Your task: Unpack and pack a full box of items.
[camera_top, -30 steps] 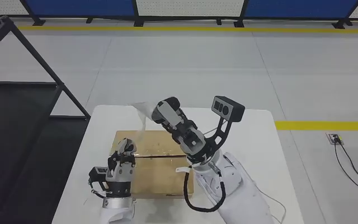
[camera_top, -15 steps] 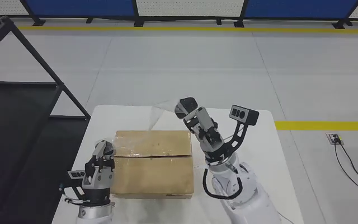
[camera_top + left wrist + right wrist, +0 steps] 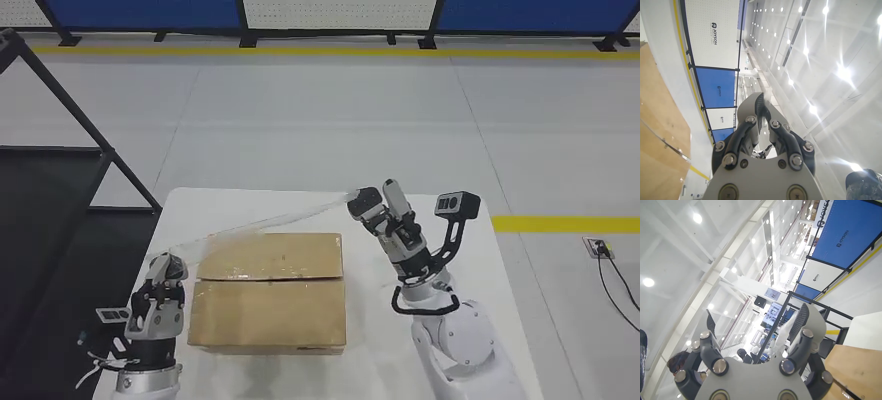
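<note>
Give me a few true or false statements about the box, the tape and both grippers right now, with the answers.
1. The cardboard box sits on the white table with its top flaps closed. True.
2. The right gripper is clamped shut. False: its fingers are spread apart, and the clear tape strip clings to one finger pad.
3. The clear tape strip stretches above the box from one gripper to the other. True.
4. The left gripper rests on top of the box. False: it is beside the box's end, off the cardboard.
</note>
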`<action>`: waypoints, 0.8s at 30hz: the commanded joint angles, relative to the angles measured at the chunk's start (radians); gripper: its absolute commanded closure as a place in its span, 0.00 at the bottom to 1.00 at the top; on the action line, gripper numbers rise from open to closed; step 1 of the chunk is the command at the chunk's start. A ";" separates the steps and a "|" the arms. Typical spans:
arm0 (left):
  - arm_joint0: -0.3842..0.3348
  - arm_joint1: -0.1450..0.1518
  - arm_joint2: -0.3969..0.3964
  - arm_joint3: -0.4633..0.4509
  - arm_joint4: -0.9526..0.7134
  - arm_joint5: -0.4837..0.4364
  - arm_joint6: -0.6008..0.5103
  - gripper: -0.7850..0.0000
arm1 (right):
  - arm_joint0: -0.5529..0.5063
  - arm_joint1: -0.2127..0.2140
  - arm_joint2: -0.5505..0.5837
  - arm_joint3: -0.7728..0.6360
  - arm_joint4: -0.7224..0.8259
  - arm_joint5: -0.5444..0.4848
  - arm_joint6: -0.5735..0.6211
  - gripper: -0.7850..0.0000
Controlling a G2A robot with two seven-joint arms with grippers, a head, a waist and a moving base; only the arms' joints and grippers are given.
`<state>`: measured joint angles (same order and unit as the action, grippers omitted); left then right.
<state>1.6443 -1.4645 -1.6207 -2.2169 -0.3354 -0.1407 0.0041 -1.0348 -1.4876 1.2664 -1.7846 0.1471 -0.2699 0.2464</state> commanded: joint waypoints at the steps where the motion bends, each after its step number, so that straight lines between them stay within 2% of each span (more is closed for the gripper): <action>1: 0.000 0.001 0.001 0.001 0.006 0.005 -0.003 1.00 | -0.004 0.001 0.007 -0.003 0.003 0.018 -0.004 0.00; 5: 0.000 0.003 -0.002 -0.001 0.015 0.015 -0.011 1.00 | -0.012 0.004 0.029 -0.011 0.009 0.081 -0.018 0.00; 13: 0.026 0.010 -0.029 -0.025 0.017 0.068 -0.047 1.00 | -0.017 0.006 0.043 -0.013 0.003 0.084 -0.032 0.00; 18: 0.042 0.011 -0.055 -0.034 -0.001 0.077 -0.024 1.00 | -0.017 0.006 0.043 -0.013 0.003 0.084 -0.032 0.00; 24: 0.053 0.007 -0.048 -0.052 -0.074 0.098 0.019 1.00 | -0.012 0.006 0.030 -0.001 0.010 0.115 -0.014 0.00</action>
<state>1.6960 -1.4564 -1.6714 -2.2637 -0.3914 -0.0483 0.0168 -1.0513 -1.4812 1.2990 -1.7915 0.1559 -0.1633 0.2267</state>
